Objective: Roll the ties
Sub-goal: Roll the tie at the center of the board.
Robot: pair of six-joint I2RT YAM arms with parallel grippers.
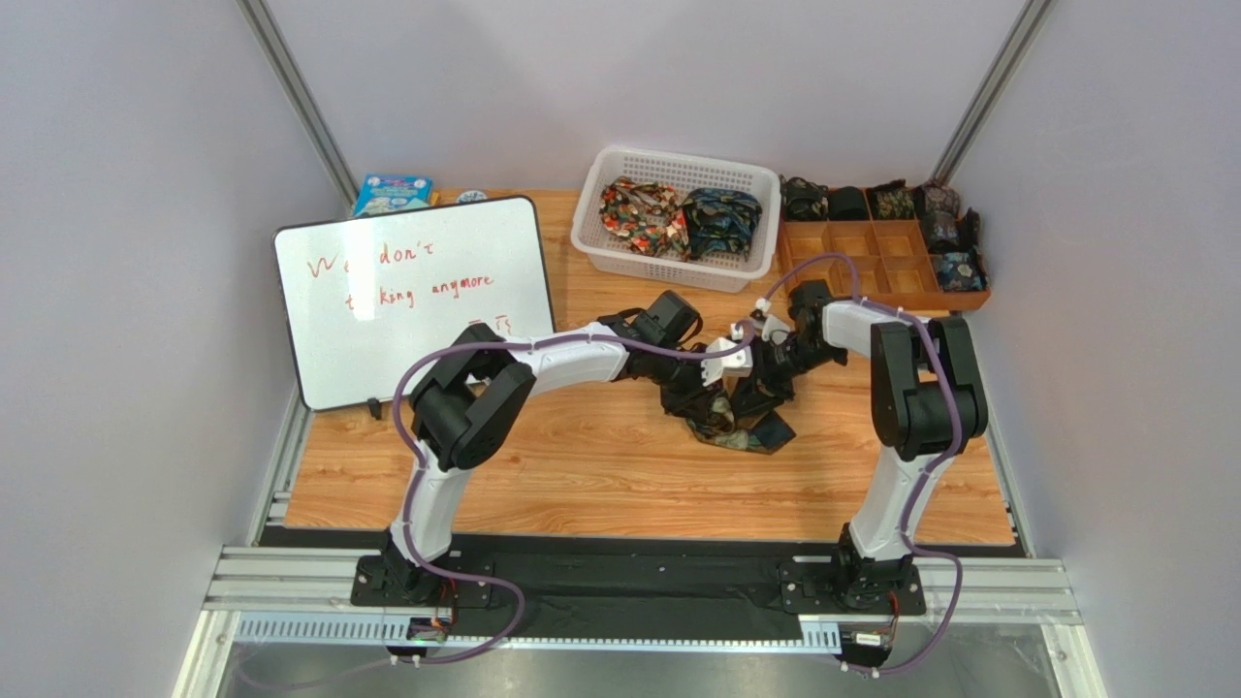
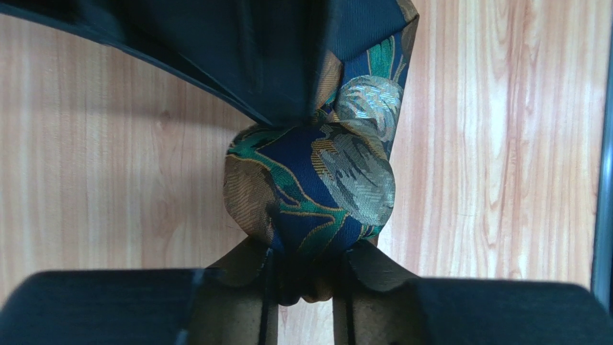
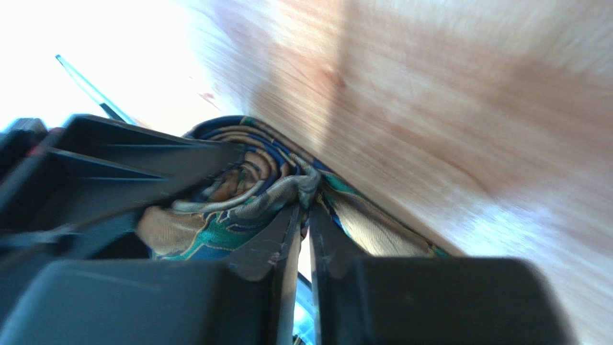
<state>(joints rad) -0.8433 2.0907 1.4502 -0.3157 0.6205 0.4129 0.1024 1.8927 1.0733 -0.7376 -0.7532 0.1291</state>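
A dark tie (image 1: 736,418) with a blue, green and gold pattern lies bunched at the table's middle, between both grippers. My left gripper (image 1: 710,375) is shut on its rolled part (image 2: 309,183), a tight ball of patterned fabric, with dark lining hanging above it. My right gripper (image 1: 761,354) is shut on a thin fold at the spiral end of the same roll (image 3: 252,180). More bunched ties (image 1: 685,218) lie in the white basket (image 1: 673,272). Small rolled ties (image 1: 954,233) sit in the wooden tray (image 1: 889,269).
A whiteboard (image 1: 412,298) with red writing lies at the back left, with a small blue box (image 1: 391,191) behind it. The basket and tray stand along the back edge. Grey walls close in on both sides.
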